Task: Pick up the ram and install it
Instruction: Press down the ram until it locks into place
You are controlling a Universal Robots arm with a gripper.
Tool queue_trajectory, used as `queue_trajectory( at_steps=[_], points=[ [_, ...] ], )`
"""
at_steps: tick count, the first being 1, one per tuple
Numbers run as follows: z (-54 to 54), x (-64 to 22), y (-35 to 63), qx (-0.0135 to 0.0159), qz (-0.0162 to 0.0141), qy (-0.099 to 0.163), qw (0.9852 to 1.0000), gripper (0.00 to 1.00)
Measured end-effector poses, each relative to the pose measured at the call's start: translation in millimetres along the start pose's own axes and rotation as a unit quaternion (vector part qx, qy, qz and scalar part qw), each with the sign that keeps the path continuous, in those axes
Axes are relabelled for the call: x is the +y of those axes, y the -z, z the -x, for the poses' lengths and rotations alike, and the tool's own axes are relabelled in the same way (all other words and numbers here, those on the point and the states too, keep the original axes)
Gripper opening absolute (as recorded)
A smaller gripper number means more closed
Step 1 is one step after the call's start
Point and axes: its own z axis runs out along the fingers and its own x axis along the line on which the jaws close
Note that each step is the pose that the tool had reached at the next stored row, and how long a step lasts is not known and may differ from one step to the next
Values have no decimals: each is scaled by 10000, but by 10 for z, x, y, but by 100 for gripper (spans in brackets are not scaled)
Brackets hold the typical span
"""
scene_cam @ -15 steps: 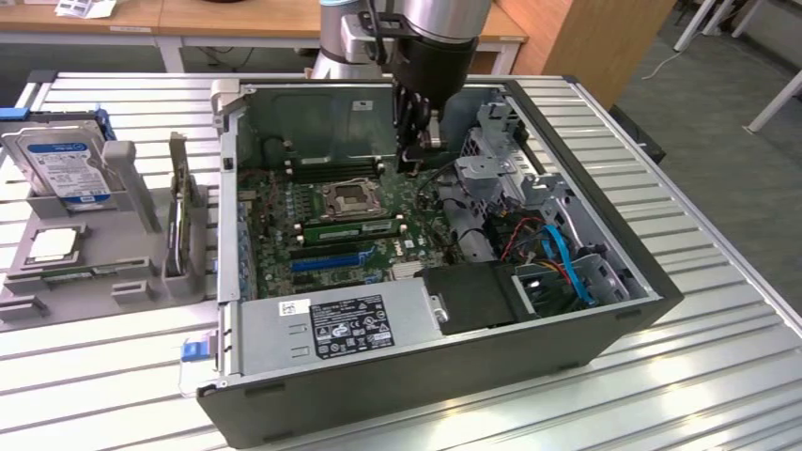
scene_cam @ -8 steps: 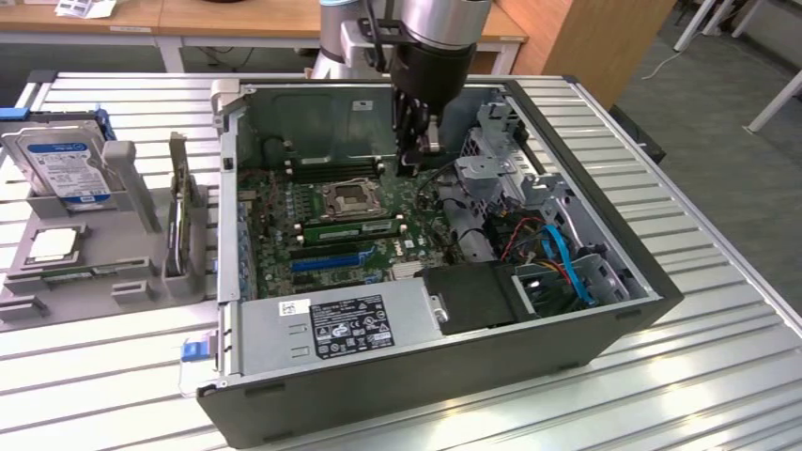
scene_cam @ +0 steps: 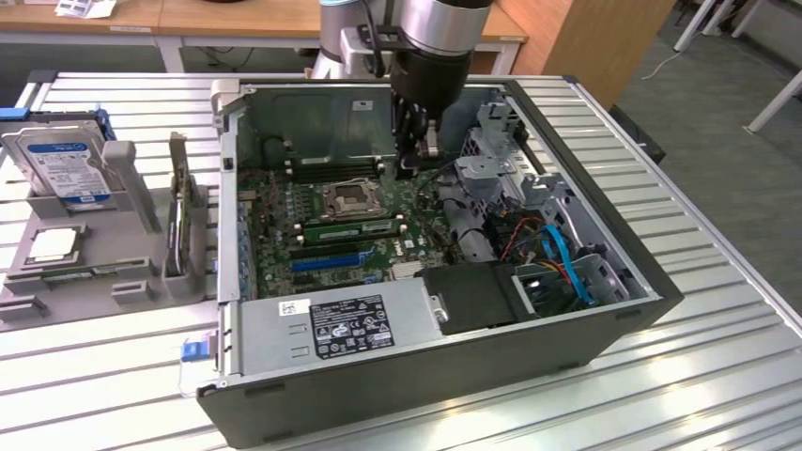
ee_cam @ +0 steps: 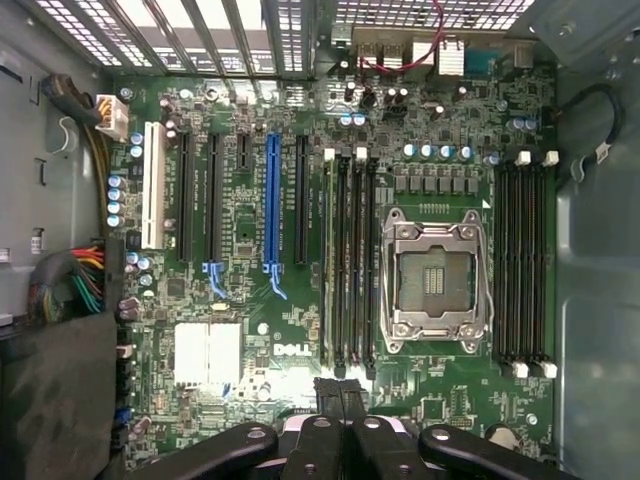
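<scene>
ram (scene_cam: 352,228) sits slotted in the motherboard (ee_cam: 450,392) near the pincer (ee_cam: 341,392), closed and holding nothing.

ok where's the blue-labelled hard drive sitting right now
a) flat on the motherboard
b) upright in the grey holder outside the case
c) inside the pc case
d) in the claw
b: the hard drive stands upright in the grey holder at the exterior view's left, outside the pc case.
</scene>
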Motion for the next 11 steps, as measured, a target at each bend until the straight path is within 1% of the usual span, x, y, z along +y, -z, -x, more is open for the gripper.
queue_trajectory(
  at_steps=[11],
  points=[
    [-2, -2, -66, 0, 0, 0, 10000, 10]
  ],
)
